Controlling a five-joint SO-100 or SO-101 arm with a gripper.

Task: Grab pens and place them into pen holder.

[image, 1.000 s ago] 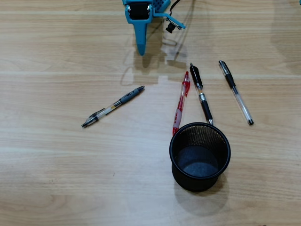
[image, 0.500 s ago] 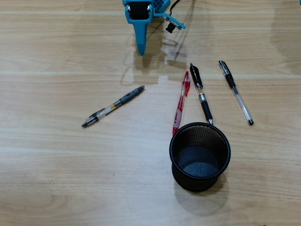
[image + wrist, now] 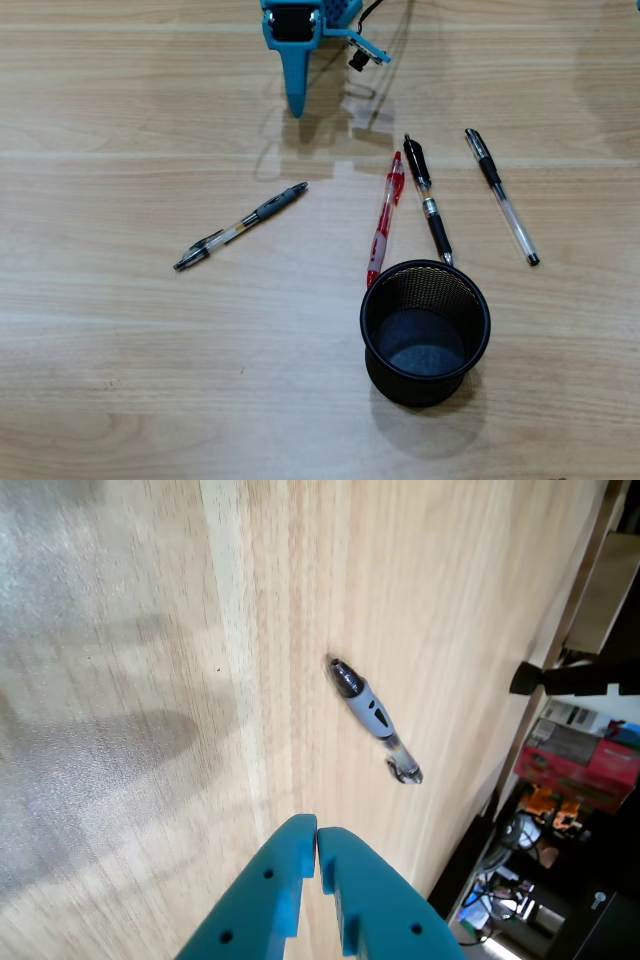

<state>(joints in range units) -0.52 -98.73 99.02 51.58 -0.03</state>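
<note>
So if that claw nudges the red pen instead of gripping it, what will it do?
The red pen is slim and round, lying flat on smooth wood, so it would probably roll or swivel rather than stay put. It looks stiff and light, so it should lift without bending. Its glossy clear barrel may slip between the closed blue gripper fingers unless caught squarely.

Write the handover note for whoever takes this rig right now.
Gripper: shut, empty, above bare table near the top edge in the overhead view.
Pens: all four lie on the table. One pen lies alone to the left; the red pen and two black-capped pens lie above the holder.
Pen holder: upright, empty.
Done: nothing. Left: all four pens.
</note>
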